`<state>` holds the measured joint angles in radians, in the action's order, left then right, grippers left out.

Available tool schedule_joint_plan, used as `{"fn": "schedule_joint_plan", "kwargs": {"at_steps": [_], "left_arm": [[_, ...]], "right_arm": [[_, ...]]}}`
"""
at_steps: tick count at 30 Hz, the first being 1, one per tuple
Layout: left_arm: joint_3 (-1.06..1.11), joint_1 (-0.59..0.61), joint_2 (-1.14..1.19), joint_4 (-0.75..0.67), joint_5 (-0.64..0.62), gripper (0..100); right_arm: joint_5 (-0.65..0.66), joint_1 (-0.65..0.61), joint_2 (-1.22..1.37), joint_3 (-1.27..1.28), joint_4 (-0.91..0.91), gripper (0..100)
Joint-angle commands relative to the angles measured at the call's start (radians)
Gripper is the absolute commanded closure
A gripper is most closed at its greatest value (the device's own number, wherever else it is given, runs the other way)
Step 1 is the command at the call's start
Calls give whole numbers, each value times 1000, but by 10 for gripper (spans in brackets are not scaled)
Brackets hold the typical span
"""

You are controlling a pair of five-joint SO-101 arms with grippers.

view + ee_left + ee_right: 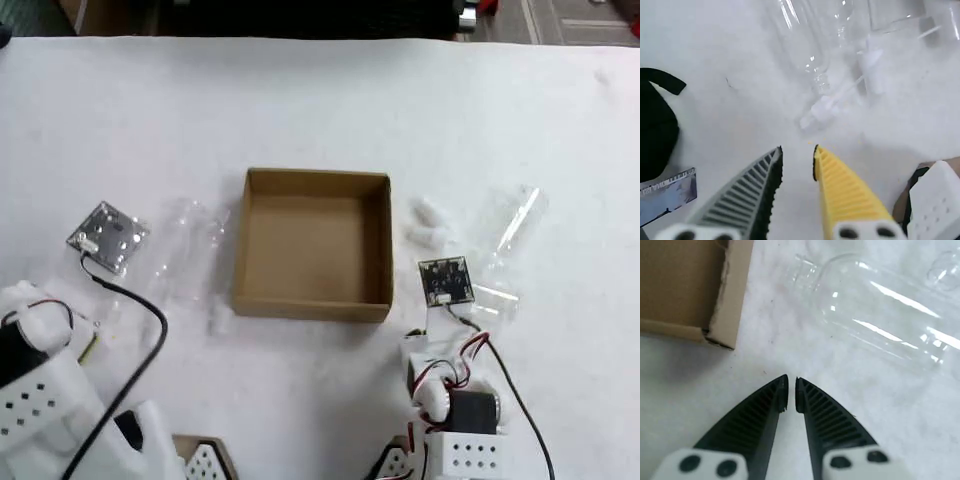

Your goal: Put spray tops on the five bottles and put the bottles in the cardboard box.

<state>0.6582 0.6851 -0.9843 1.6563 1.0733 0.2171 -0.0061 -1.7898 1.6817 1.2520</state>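
The left gripper [797, 150] is being formed by a grey ribbed wedge-shaped plastic finger [747, 192] and a yellow ribbed plastic finger [845, 195]. The right gripper [791, 385] is being formed by two black ribbed plastic fingers [752, 417], all on white bases pierced by round holes. In the high view, the left arm's white perforated plastic shell [35, 400] is being crossed by a thick black cable [162, 322] running to a square grey camera board [107, 238], while the right arm's white printed body [465, 452] is being fitted with a black box-shaped servo motor [472, 408], red and white wires [450, 365] and a small dark square camera board [443, 280].
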Motion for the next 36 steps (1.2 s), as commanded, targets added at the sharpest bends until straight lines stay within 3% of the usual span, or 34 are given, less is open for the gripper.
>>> {"fn": "schedule_joint_plan", "kwargs": {"at_steps": [1,8,15,19,20,25,31,36], "left_arm": [[-37,18,85,6,11,880],[-37,39,199,-60,-14,877],[-37,120,278,-49,276,880],[-37,165,291,69,440,991],[-37,166,292,89,453,966],[57,163,295,78,439,972],[250,151,295,-103,436,977],[334,124,297,-127,436,977]], "right_arm": [[8,-1,-7,9,2,982],[8,-1,-7,9,2,982],[8,-1,-7,9,2,982],[8,-1,-7,9,2,982],[8,-1,-7,9,2,982],[8,-1,-7,9,2,982],[8,-1,-7,9,2,982],[8,-1,-7,9,2,982]]}}
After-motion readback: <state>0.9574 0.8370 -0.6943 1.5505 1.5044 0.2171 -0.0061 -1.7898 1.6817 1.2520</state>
